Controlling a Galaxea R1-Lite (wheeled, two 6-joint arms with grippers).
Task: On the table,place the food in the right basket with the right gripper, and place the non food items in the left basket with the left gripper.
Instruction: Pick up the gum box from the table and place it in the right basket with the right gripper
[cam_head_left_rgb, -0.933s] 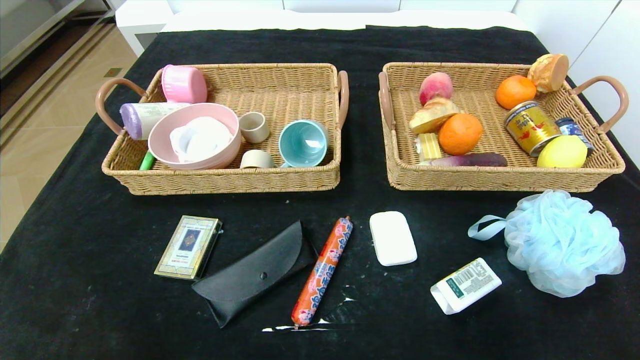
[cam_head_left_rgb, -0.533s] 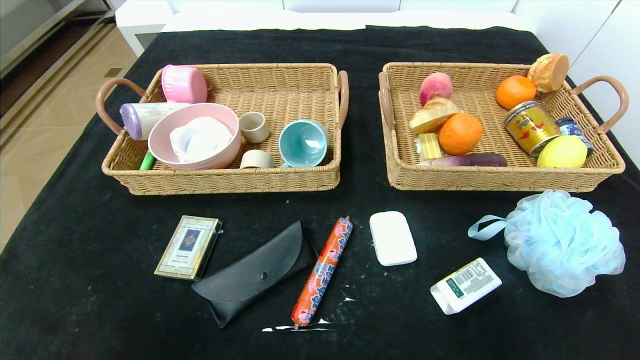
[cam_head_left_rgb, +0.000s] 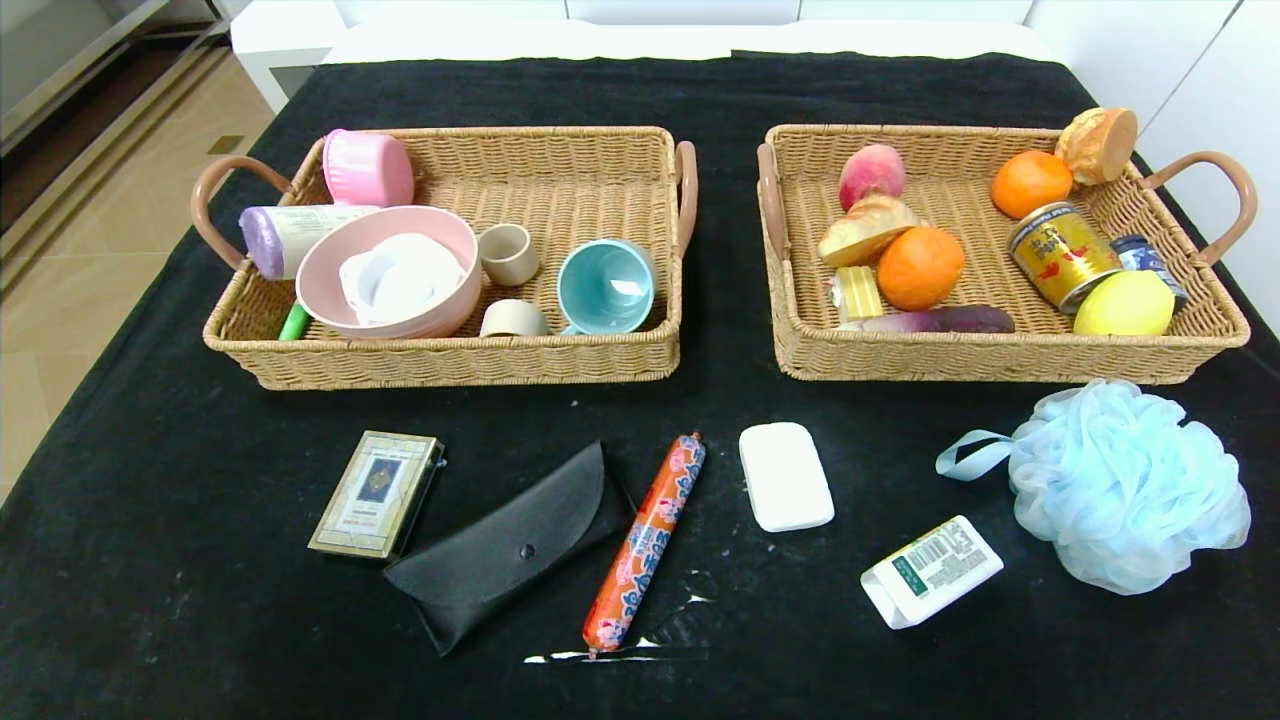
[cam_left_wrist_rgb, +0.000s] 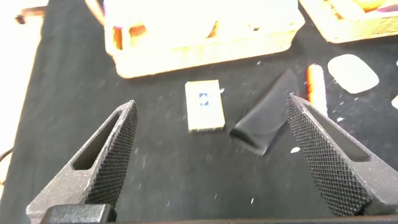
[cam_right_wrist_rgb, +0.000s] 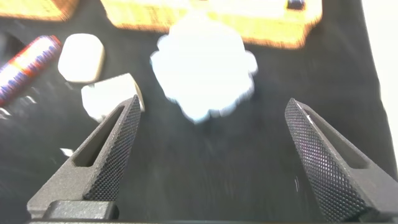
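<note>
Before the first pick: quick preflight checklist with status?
1. Left gripper open, empty, above the table: ok.
2. Right gripper open, empty: ok.
3. Sausage stick lies flat but touches the black pouch: not ok for a clean pick.
4. White carton lies apart from the soap bar and bath pouf: ok.
5. Card box free on the cloth: ok.
6. Left basket has bare floor; right basket is crowded: cannot tell.

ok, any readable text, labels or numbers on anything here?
Nothing can be read as words.
White carton: barcode and green label, too small.
Card box: print too small.
Sausage stick: blue pattern, unreadable.
Gold can: red characters, blurred.
</note>
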